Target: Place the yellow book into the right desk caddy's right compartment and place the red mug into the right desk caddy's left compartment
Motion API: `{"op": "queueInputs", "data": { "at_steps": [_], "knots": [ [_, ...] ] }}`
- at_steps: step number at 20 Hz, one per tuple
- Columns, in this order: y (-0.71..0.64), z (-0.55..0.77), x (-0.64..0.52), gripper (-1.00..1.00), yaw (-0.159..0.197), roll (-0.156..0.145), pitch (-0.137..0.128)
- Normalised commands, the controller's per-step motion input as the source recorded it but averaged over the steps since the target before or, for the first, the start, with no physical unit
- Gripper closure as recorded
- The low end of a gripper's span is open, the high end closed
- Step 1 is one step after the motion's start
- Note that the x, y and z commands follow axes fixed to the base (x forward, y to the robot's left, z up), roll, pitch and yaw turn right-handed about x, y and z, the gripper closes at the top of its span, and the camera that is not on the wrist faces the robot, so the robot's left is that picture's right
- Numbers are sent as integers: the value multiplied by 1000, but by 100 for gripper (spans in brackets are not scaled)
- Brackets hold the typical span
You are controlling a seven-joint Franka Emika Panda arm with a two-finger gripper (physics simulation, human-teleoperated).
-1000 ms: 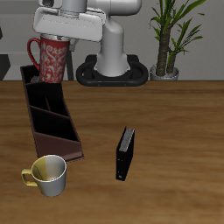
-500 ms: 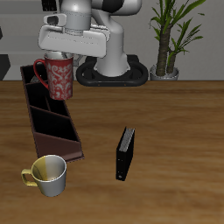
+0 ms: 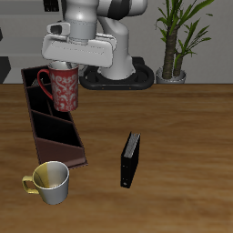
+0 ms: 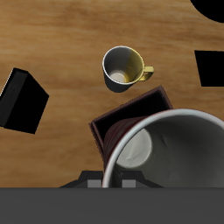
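My gripper (image 3: pixel 65 65) is shut on the red mug (image 3: pixel 62 88), gripping it at the rim and holding it upright in the air. The mug hangs low over the far end of the right desk caddy (image 3: pixel 56 135), a long dark maroon box with dividers. In the wrist view the mug's whitish inside (image 4: pixel 179 153) fills the lower right of the frame, and part of the caddy (image 4: pixel 107 133) shows beneath it. I cannot tell which section lies directly under the mug. The yellow book is not visible in either view.
A yellow-and-white mug (image 3: pixel 51 181) stands near the table's front edge, just past the caddy's near end, and shows as the same mug (image 4: pixel 123 68) in the wrist view. A black upright book (image 3: pixel 131 160) stands mid-table. The robot base and a potted plant (image 3: pixel 177 41) are at the back.
The gripper has come down with the red mug, from well above the caddy's far end to just over it, shifting slightly toward the table's middle.
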Motion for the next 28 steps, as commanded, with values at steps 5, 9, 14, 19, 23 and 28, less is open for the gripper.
{"op": "queueInputs", "data": {
  "at_steps": [5, 9, 14, 19, 23, 28],
  "knots": [
    [220, 328, 92, 100, 13, 28, -52],
    [192, -95, 119, 100, 0, 9, 7],
    [38, -347, 150, 100, -16, -6, 41],
    [-175, -172, 40, 100, -34, -18, 20],
    [-277, -19, -60, 100, -30, -34, 1],
    [-224, -37, -43, 100, -22, -33, -1]
  ]
}}
